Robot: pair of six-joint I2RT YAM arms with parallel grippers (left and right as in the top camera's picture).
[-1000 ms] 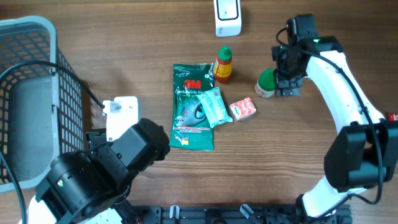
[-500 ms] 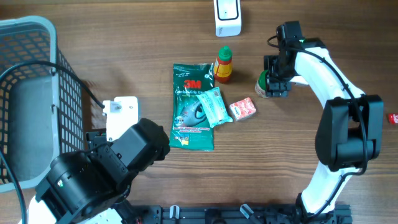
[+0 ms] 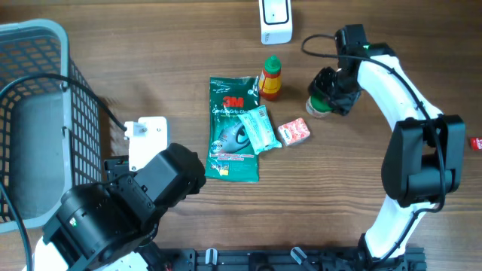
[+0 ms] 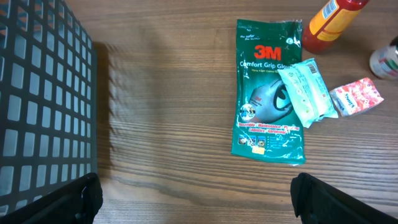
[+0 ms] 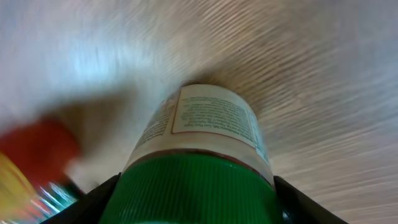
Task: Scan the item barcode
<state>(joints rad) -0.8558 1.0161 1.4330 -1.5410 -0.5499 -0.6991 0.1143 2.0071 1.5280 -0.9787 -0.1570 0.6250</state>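
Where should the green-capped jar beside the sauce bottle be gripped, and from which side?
Probably the ribbed green cap of the jar, coming from above. The cap faces up, and its round, ribbed sides suit two opposed fingers. That grip also leaves the label uncovered for scanning. The right gripper straddles the cap this way.

Brown wood-grain table under soft, even light.

- one green-lidded jar with a paper label, far right
- one red-and-yellow plastic bottle with a green cap
- one flat green plastic glove packet
- one pale teal sachet
- one small red-and-white packet
- one white boxy scanner, far edge
- one grey plastic basket, left
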